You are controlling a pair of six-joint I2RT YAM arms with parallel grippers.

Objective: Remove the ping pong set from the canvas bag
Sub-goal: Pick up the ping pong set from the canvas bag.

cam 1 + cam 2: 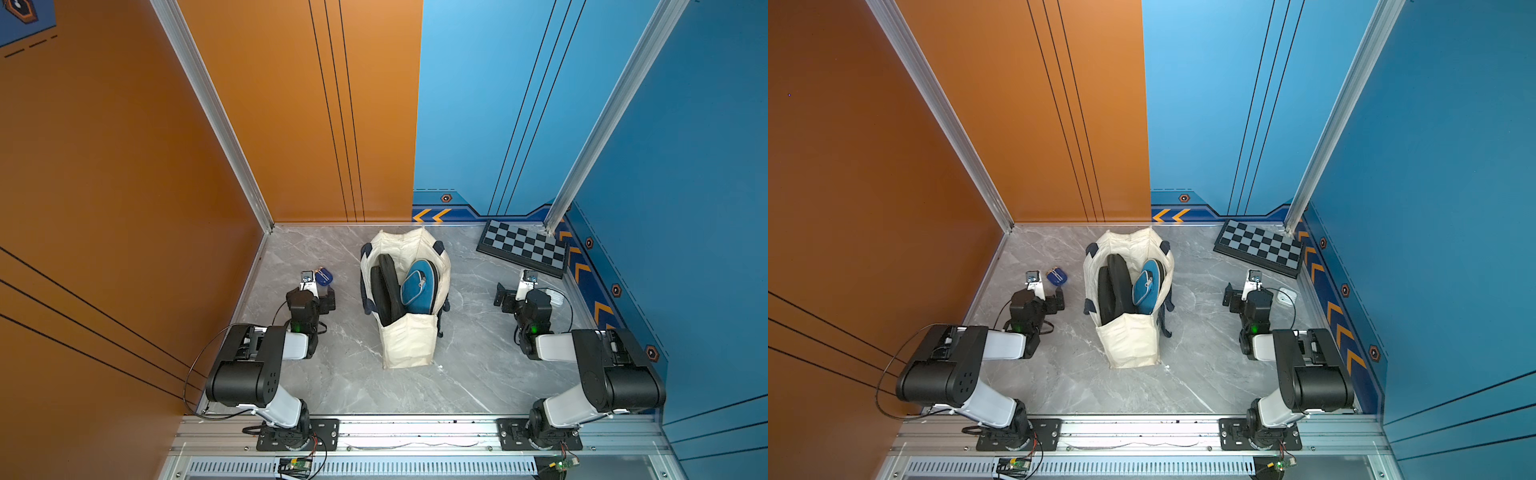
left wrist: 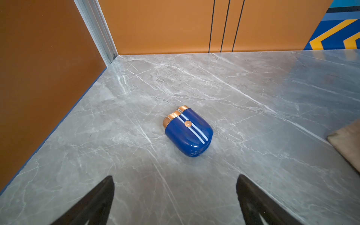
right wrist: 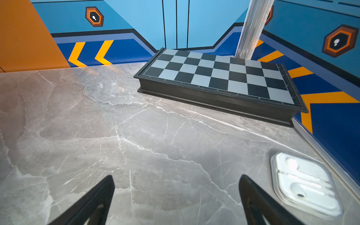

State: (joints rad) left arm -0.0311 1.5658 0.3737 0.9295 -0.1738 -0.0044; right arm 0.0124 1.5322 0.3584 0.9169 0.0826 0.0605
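Observation:
The cream canvas bag [image 1: 409, 345] [image 1: 1133, 347] stands upright mid-table with its mouth open and navy handles hanging at its sides. Part of the ping pong set pokes out of it: two dark pouches [image 1: 386, 291] [image 1: 1115, 286] on edge, and beside them a blue zipped paddle case [image 1: 417, 286] [image 1: 1146, 286]. My left gripper [image 1: 309, 289] [image 2: 175, 177] hovers low to the left of the bag, open and empty. To the bag's right my right gripper [image 1: 527, 291] [image 3: 176, 177] is likewise open and empty. A corner of the bag [image 2: 348, 144] shows in the left wrist view.
A small blue and copper shaver-like object [image 2: 188, 132] [image 1: 325, 275] lies just ahead of the left gripper. A black-and-grey chequered board [image 3: 218, 78] [image 1: 523, 247] sits in the far right corner. A clear earphone case [image 3: 303, 183] [image 1: 555, 296] lies beside the right gripper.

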